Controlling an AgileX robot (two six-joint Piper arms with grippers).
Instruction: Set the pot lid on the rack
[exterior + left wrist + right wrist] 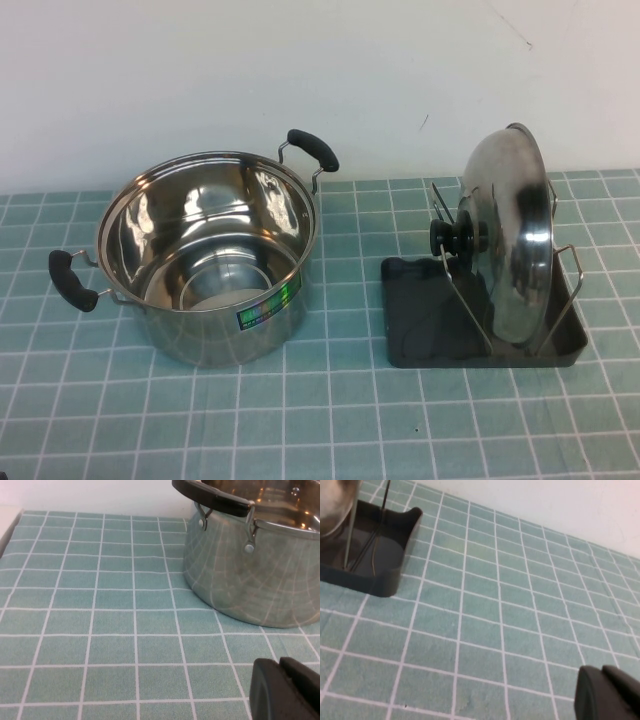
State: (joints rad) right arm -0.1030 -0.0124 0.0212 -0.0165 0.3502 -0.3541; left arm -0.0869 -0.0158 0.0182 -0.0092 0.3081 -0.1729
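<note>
pot lid (512, 235) upright in rack (420, 320), left end effector (285, 690) and right end effector (607, 692) well apart

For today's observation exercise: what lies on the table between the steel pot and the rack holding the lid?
Nothing: in the high view only bare green checked tablecloth separates the steel pot from the rack with the pot lid.

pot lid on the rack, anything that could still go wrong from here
The pot lid stands on edge between thin wire loops of the rack, so a bump could tip or roll it out. The left gripper hovers near the pot, and the right gripper near the rack; either could nudge them.
</note>
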